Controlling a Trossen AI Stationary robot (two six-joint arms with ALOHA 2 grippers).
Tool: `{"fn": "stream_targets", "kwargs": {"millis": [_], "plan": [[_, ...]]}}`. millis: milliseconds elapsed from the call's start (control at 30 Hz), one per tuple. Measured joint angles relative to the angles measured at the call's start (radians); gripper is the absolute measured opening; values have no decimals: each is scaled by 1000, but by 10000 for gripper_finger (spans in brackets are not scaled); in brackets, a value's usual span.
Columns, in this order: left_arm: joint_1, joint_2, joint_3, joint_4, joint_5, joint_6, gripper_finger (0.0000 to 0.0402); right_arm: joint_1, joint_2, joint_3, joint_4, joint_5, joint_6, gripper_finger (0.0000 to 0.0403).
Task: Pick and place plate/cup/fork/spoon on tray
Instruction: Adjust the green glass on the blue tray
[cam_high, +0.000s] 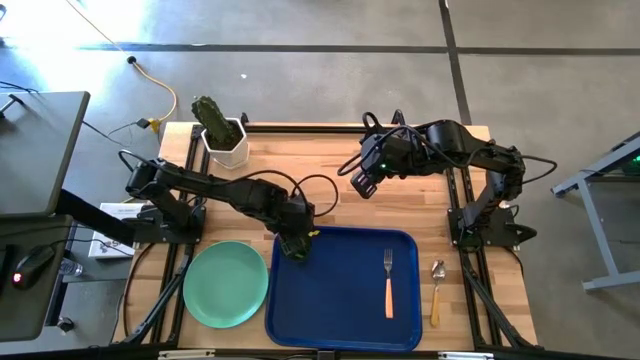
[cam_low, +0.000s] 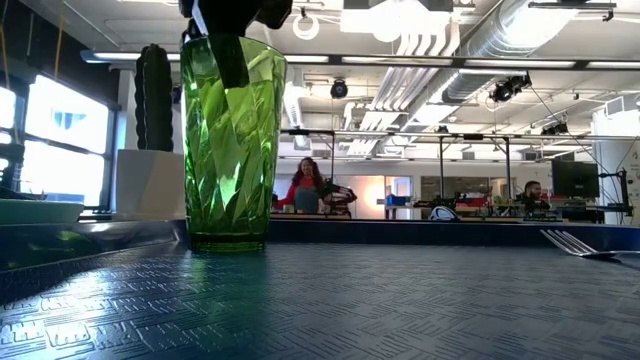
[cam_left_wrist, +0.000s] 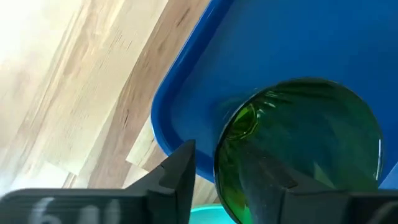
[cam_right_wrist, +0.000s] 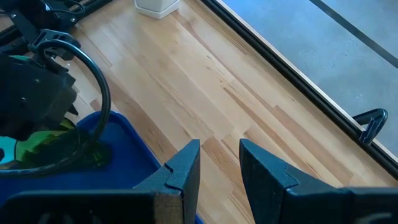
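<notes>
- The table (cam_high: 330, 160) is seen as a light wooden top, with both arms reaching over it.
- The tray (cam_high: 340, 300) is laid near the front edge, its long axis running left to right.
- The plate (cam_high: 225, 284) is set flat on the wood, just beside the tray's left edge.
- The left gripper (cam_high: 296, 243) is held over the tray's rear left corner; one finger (cam_left_wrist: 177, 180) is seen outside the cup wall and the other inside, but the rim is not yet pinched.
- The right gripper (cam_high: 362, 183) is held above bare wood behind the tray, its fingers (cam_right_wrist: 186, 168) slightly apart with nothing between them.
- The cup (cam_low: 231, 140) is stood upright on the tray floor in that corner, mouth upward.
- The fork (cam_high: 388, 283) is laid on the tray's right part, long axis front to back, tines pointing to the rear.
- The spoon (cam_high: 436, 292) is laid on the wood just right of the tray, parallel to the fork, bowl to the rear.
</notes>
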Motion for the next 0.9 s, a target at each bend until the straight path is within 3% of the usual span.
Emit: {"fn": "stream_targets", "kwargs": {"millis": [400,900], "plan": [[0,0,0,-1,-25,22,6,0,0,0,0,13,0,103],[3,-2,0,-62,-63,22,4,0,0,0,0,14,0,103]]}}
